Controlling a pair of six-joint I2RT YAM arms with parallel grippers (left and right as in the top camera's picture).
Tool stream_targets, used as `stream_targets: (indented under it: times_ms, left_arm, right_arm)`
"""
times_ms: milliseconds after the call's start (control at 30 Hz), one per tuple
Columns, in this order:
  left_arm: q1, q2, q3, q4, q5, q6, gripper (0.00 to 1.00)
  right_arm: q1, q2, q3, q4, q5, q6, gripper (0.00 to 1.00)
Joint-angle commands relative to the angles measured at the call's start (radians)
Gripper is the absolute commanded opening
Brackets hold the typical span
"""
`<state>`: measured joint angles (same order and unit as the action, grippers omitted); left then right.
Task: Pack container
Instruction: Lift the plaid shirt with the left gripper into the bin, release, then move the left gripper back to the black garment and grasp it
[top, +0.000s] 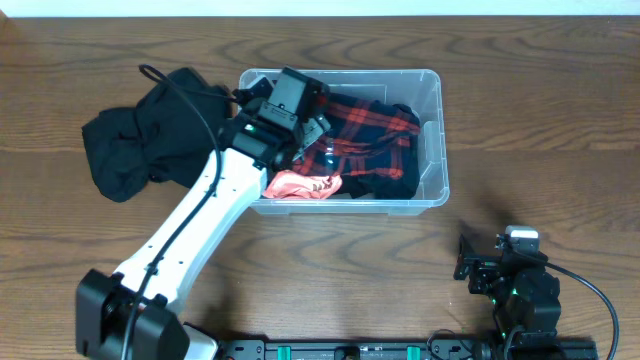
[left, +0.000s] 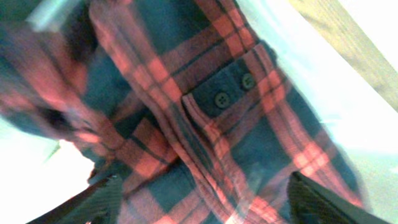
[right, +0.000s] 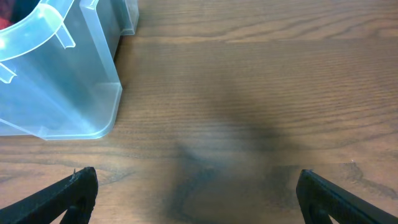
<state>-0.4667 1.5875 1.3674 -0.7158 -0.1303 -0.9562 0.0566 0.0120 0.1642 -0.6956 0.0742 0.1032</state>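
**Left claw hanging open over the shirt in the bin, right one open over bare wood**

The left gripper (left: 205, 202) has its jaws spread wide with nothing between them. Both black fingertips (left: 102, 199) sit at the bottom corners of the wrist view, and right below is a red and dark plaid shirt (left: 236, 124), with a buttoned pocket flap showing (the picture is pretty blurry, so I can't tell if the tips touch the cloth). The right gripper (right: 199, 199) is spread wide too, holding nothing, with only wood grain under it.

From overhead, the left arm (top: 200, 220) reaches from the near left corner of the desk (top: 540, 120) to the left half of the container (top: 432, 140). The clear bin sits around the middle of the desk, close to the far edge. The plaid shirt fills most of it, and a pink garment (top: 300, 185) is bunched against its near wall. A black garment (top: 130, 150) lies in a heap on the wood just left of the bin, reaching up to its left rim. The right arm sits by the near right corner, well apart from the bin.
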Motion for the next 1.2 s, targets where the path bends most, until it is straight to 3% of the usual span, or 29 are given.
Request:
stream_targets:
  times_ms: [0,167,300,467,600,867,1167]
  left_arm:
    - [0.087,-0.098,0.011,-0.042,-0.04,0.168,0.9]
    - [0.354,-0.224,0.011,-0.141,-0.014,0.242,0.93]
    - [0.626,-0.247,0.011,-0.161,0.154,0.384,0.93]
    - [0.933,-0.143,0.011,-0.162,0.474,0.52,0.93]
    - [1.089,0.008,0.011,-0.163,0.598,0.606,0.94]
    - [1.252,0.258,0.011,-0.097,0.707,0.729,1.0]
    - [1.258,0.454,0.011,0.053,0.8,0.791,0.99]
  right_arm:
    - [-0.012,-0.006,-0.005,-0.003,-0.004,0.016,0.99]
    - [-0.012,-0.006,-0.005,-0.003,-0.004,0.016,0.99]
    - [-0.012,-0.006,-0.005,-0.003,-0.004,0.016,0.99]
    - [-0.012,-0.006,-0.005,-0.003,-0.004,0.016,0.99]
    - [-0.012,-0.006,-0.005,-0.003,-0.004,0.016,0.99]
    - [-0.012,-0.006,-0.005,-0.003,-0.004,0.016,0.99]
    - [-0.012,-0.006,-0.005,-0.003,-0.004,0.016,0.99]
